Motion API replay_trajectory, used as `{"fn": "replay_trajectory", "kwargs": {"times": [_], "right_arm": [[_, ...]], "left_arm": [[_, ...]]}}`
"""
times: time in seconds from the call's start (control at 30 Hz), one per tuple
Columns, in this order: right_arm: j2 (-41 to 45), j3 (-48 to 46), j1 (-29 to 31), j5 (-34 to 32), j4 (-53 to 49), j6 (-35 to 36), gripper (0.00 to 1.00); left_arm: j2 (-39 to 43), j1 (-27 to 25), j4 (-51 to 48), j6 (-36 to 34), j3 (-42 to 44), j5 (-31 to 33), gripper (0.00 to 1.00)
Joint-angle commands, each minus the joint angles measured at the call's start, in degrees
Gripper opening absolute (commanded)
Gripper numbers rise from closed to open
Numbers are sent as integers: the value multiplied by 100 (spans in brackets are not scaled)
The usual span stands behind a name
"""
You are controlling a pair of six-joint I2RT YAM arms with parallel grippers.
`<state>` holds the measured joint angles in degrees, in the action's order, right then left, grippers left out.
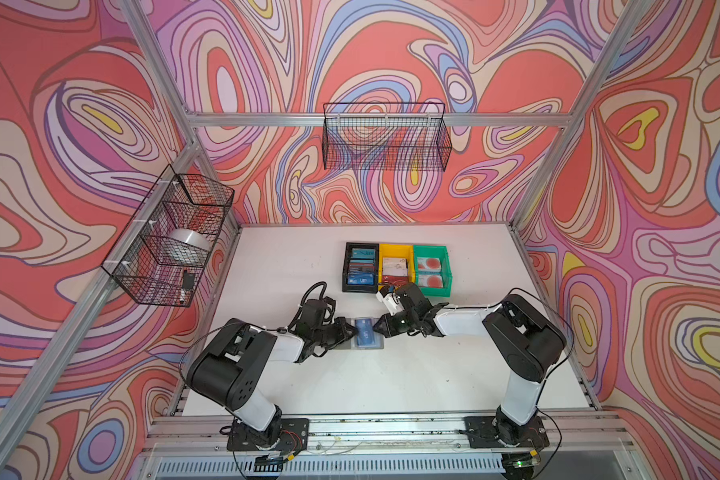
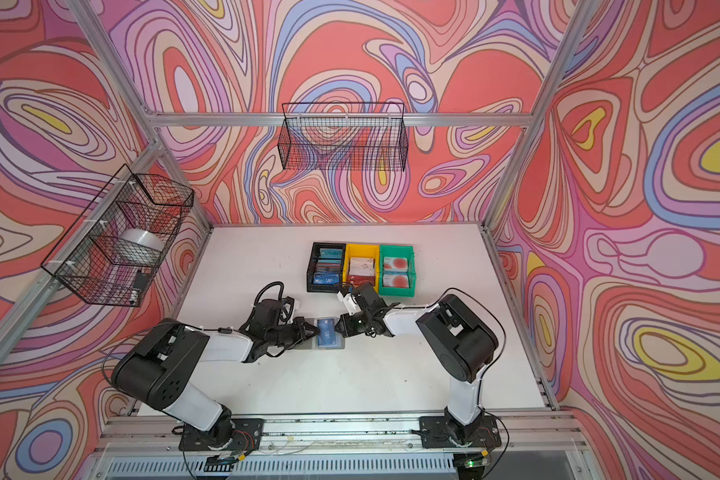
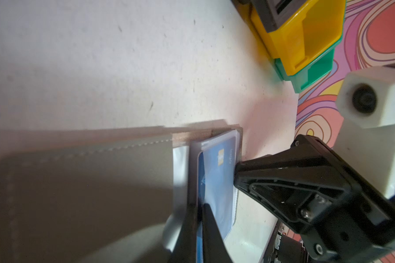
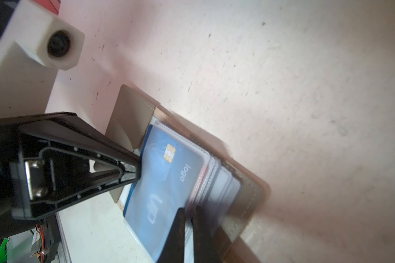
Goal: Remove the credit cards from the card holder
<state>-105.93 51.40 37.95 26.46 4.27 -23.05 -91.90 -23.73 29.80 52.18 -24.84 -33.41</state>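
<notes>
Open card holder [image 3: 89, 182] mid-bench, near side of card-filled bins [image 1: 395, 248]; left gripper [image 3: 199, 206] pinched tight on blue card [image 4: 169, 173]; right gripper [image 4: 189, 210] clamped on clear sleeves [image 4: 211, 159]; blue card not yet out; others apparently remain sleeved.

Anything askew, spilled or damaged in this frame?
Nothing stands out. The grey book-style card holder lies open on the white table, a blue plastic card among its clear plastic sleeves. The left gripper pinches the card's edge, the right gripper the sleeves opposite. The black bin, yellow bin and green bin sit in a neat row.
</notes>
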Motion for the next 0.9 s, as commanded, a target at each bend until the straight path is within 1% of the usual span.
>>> {"fn": "replay_trajectory", "kwargs": {"times": [0.0, 0.33, 0.6, 0.87], "right_arm": [[-143, -181, 37, -62, -313, -7, 12], [-144, -174, 37, -71, -355, 2, 12], [-143, -174, 37, -71, -390, -9, 12], [-112, -200, 37, -106, -427, 2, 12]], "left_arm": [[-127, -51, 206, 110, 72, -22, 7], [183, -46, -377, -145, 23, 98, 0], [276, -11, -1062, -494, -145, 47, 0], [236, 129, -1317, -668, -179, -41, 0]]}}
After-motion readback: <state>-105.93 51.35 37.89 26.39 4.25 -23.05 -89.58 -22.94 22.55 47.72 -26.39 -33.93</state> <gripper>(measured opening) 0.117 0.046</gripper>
